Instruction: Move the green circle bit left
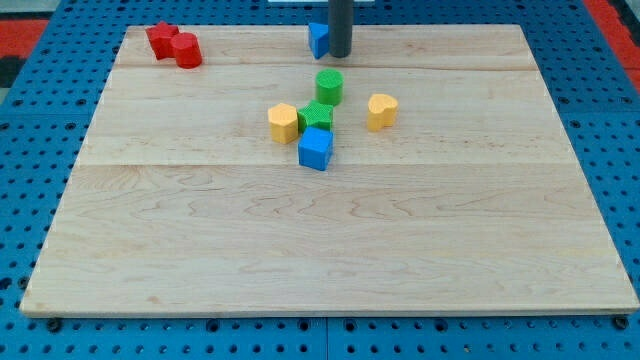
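Observation:
The green circle (pixel 329 86) is a short green cylinder standing near the middle of the wooden board (pixel 330 250), toward the view's top. My tip (pixel 340 54) is the lower end of a dark rod, just above the green circle in the view and slightly to its right, with a small gap between them. A blue block (pixel 318 39) sits right beside the tip, on its left.
Below the green circle lies a green star block (pixel 316 116), with a yellow block (pixel 283 122) on its left and a blue cube (pixel 315 148) below it. A yellow heart block (pixel 381 110) lies to the right. Two red blocks (pixel 173 43) sit at the top left corner.

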Controlling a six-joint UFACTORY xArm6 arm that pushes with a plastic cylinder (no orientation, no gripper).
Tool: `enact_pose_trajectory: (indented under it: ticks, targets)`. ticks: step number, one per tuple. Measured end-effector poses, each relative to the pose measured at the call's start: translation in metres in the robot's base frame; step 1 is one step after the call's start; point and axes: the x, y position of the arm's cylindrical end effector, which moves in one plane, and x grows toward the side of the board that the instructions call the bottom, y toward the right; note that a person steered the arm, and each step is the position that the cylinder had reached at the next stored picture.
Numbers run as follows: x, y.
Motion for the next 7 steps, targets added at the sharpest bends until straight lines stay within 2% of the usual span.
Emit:
enact_pose_trajectory:
  ticks: [1, 2, 3, 4, 5, 7]
  targets:
    - [0.056, 0.054]
    - [0.09, 0.122]
    - [0.157, 0.133]
    - [0.16, 0.121]
    - [0.128, 0.145]
    - [0.062, 0.098]
